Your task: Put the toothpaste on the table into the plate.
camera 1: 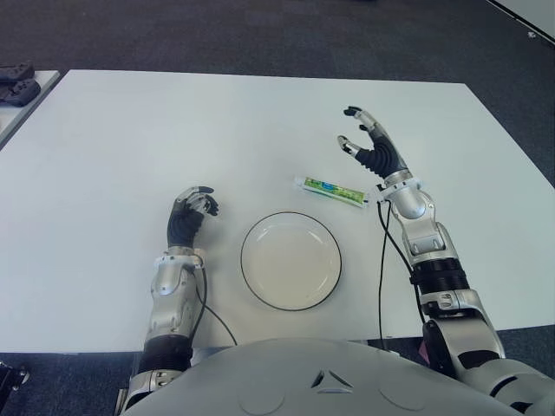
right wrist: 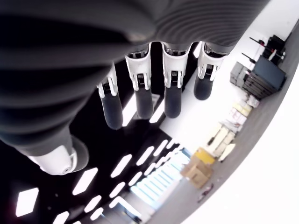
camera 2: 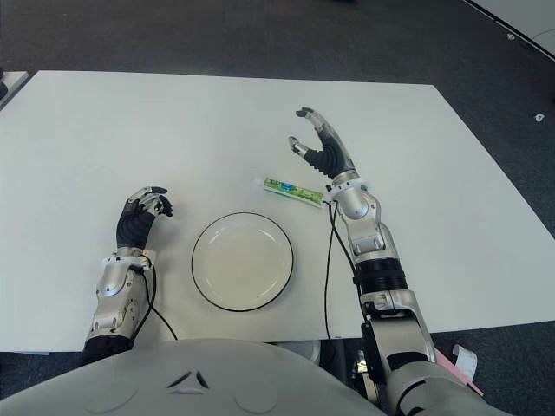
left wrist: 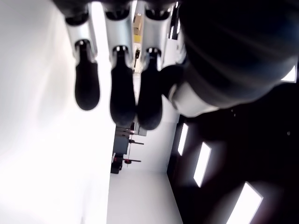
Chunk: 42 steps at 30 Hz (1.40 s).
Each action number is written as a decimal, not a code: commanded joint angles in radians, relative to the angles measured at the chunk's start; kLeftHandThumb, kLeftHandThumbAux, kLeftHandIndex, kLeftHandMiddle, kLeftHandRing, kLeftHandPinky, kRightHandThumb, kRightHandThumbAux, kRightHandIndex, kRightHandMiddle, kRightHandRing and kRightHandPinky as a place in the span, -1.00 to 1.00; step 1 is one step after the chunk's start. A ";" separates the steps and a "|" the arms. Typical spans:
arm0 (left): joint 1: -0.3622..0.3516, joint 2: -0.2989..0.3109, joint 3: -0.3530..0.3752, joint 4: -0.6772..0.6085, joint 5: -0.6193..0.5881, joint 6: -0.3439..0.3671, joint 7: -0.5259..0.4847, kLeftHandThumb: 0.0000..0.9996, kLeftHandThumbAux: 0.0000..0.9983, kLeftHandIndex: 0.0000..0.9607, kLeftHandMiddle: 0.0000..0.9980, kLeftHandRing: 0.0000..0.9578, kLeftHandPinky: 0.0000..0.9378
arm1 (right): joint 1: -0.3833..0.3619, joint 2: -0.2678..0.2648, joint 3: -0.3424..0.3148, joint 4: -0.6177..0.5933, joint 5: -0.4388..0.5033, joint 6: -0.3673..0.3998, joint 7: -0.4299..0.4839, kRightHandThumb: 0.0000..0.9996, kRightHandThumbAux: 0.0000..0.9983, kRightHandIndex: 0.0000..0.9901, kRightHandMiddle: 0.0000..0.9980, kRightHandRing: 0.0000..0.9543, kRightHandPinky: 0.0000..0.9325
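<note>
You are working on a white bench [camera 1: 130, 147] with the plate [camera 1: 290, 260] near its front edge, directly before the robot. The right hand [camera 1: 368, 143] is raised beyond the plate on its right, fingers spread and holding nothing. The left hand [camera 1: 192, 212] shows just left of the plate, fingers loosely curled, also empty. The toothpaste [camera 1: 329, 191] lies flat on the bench, apart from the plate's far-right rim, its long axis running left to right and angled slightly toward the robot at the right end. It sits just beneath and toward the robot from the right hand, so treat that hand as the nearer one.
</note>
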 commanded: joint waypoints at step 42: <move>0.016 -0.024 -0.009 -0.018 0.019 -0.004 0.029 0.39 0.44 -0.10 0.23 0.25 0.23 | -0.316 -0.055 0.432 0.460 -0.396 0.104 0.143 0.19 -0.71 -1.00 -1.00 -1.00 -1.00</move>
